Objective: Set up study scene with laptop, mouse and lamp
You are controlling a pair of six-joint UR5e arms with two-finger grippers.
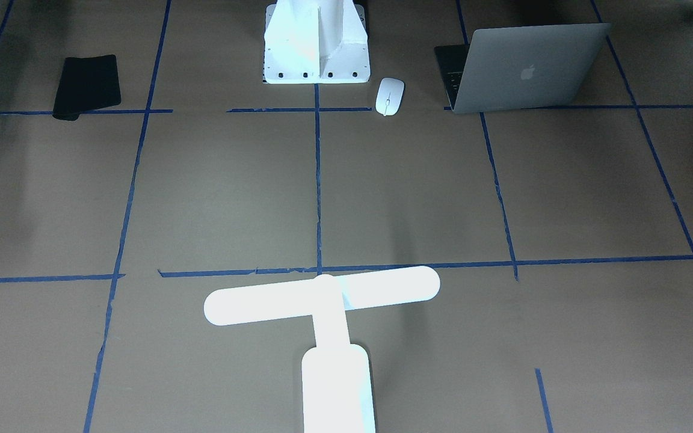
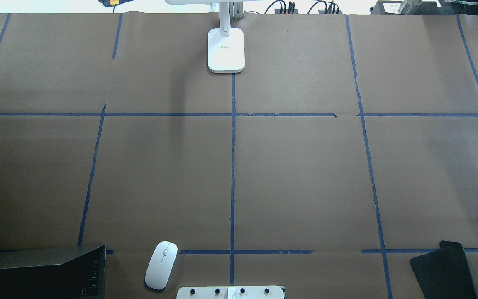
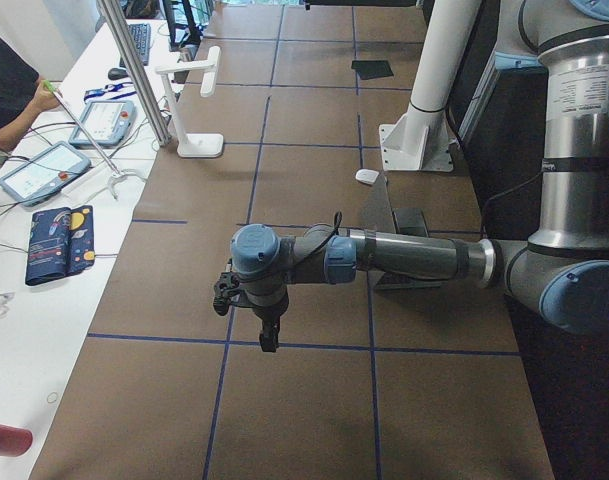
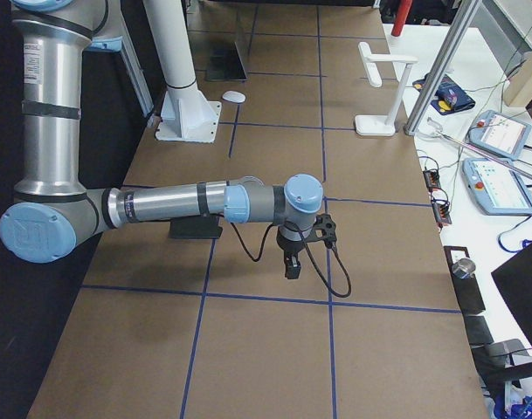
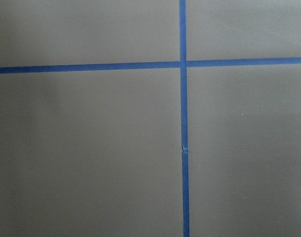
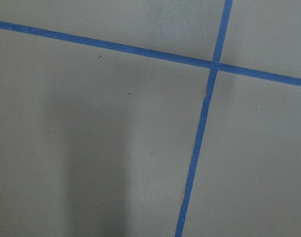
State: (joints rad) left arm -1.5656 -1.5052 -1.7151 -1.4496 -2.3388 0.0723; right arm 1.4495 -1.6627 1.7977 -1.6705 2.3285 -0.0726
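**A:** Arm pose?
**B:** Both my forearms are stretched level over the surface (image 1: 418,192), wrists bent down. My left pincer (image 3: 269,338) and my right pincer (image 4: 292,264) each hang pointing straight down over brown paper near the blue tape lines (image 5: 184,123). Each is well out to its own side of the white pedestal (image 1: 316,48). Whether they're spread or pressed together I can't tell, since they show in the side views only.

**A:** Task things?
**B:** The mouse (image 1: 390,96) lies flat just beside the pedestal, on my left. The laptop (image 1: 527,69) is further out past the mouse, part open, with the lid's back turned away from me. The lamp (image 1: 322,297) stands unlit straight across from the pedestal, at the far edge. The black mat (image 1: 88,87) is well off to the pedestal's other side.

**A:** Any writing?
**B:** There's an apple logo (image 1: 527,73) on the laptop lid. The lamp's base has a small label (image 2: 225,47), too small to read.
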